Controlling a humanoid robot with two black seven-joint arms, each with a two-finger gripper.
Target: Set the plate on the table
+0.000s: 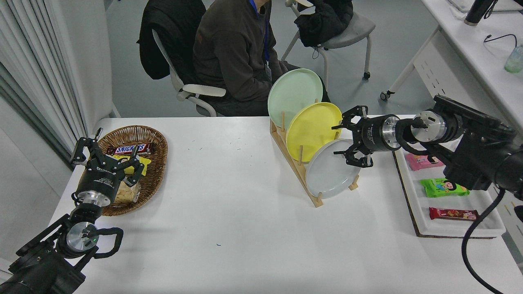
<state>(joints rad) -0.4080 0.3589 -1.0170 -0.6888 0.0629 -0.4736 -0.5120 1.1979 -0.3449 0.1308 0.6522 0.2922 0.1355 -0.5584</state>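
Currently the plate [330,171] stands on edge in the near slot of the wooden rack [295,165], leaning left. Right gripper [342,142], jaws spread, sits at its upper right rim, nearer the plate than the left gripper [107,153], parked over the basket.

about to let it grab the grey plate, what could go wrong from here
1. The right hand, open, sits at the grey plate's upper edge, right beside the yellow plate; it may bump or pinch the yellow one.
2. The plates stand tilted in a light wooden rack; pulling sideways might drag or tip it.
3. The snack tray lies close behind the arm.
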